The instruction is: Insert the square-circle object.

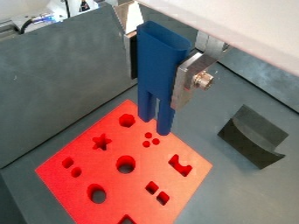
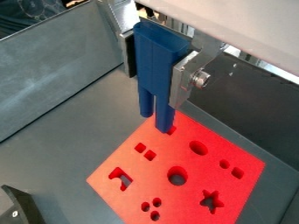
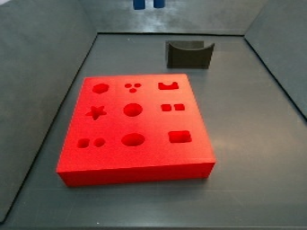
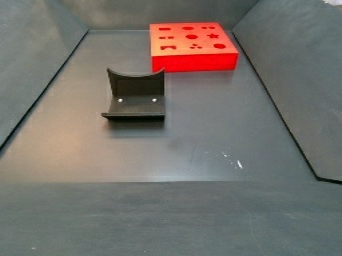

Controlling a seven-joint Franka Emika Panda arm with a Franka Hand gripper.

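My gripper point(image 1: 158, 83) is shut on the square-circle object point(image 1: 158, 61), a slim bright blue piece held upright with its two short prongs pointing down; both also show in the second wrist view, gripper point(image 2: 156, 80) and piece point(image 2: 155, 61). The silver fingers point(image 1: 191, 79) clamp its sides. It hangs well above the red board point(image 1: 128, 188), near one edge. The board lies flat with several shaped holes in both side views point(image 3: 156, 126) point(image 4: 195, 62). Only the blue prong tips point(image 3: 147, 4) show at the top edge of a side view.
A dark grey block with a curved notch point(image 3: 189, 54) stands on the grey floor apart from the board; it also shows in the second side view point(image 4: 134, 97) and in both wrist views point(image 1: 254, 136) point(image 2: 17, 206). Sloping grey walls point(image 3: 48, 81) enclose the floor.
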